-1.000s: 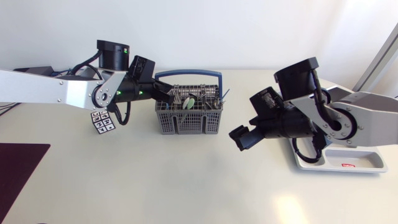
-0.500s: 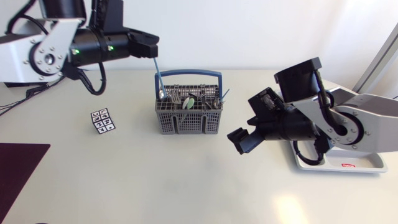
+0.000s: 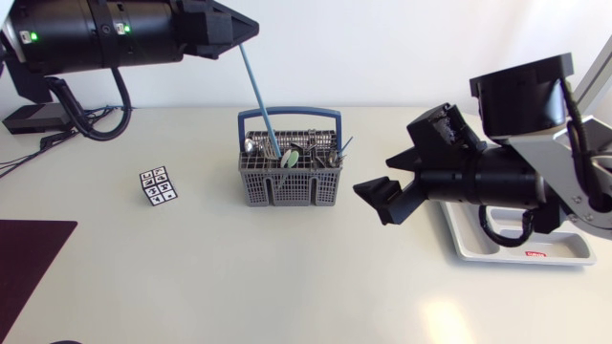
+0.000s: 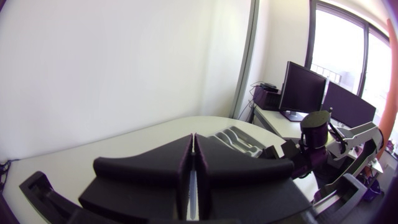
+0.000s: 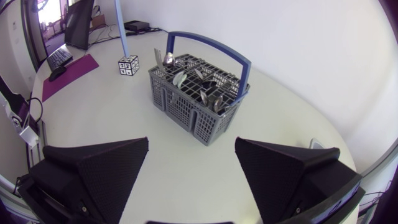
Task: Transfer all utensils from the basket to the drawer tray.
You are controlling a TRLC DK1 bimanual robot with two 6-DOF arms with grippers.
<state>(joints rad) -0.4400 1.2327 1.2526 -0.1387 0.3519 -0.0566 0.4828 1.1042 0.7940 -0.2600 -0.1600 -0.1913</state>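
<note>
A grey utensil basket (image 3: 290,178) with a blue handle stands mid-table and holds several utensils. High above its left side, my left gripper (image 3: 251,31) is shut on the top of a long light-blue-handled utensil (image 3: 260,91). The utensil hangs down with its lower end over the basket. In the left wrist view the fingers (image 4: 155,168) are pressed together on its thin edge. My right gripper (image 3: 382,196) is open and holds nothing, to the right of the basket (image 5: 199,93). The white drawer tray (image 3: 564,250) lies under my right arm.
A small marker cube (image 3: 158,186) sits left of the basket, and a dark purple mat (image 3: 29,258) lies at the table's near left corner. Bare tabletop lies in front of the basket. The right wrist view shows the cube (image 5: 129,65) beyond the basket.
My left arm has risen from the basket's left side, drawing the blue-handled utensil up out of it. My right arm has lifted a little, with its gripper still open.
</note>
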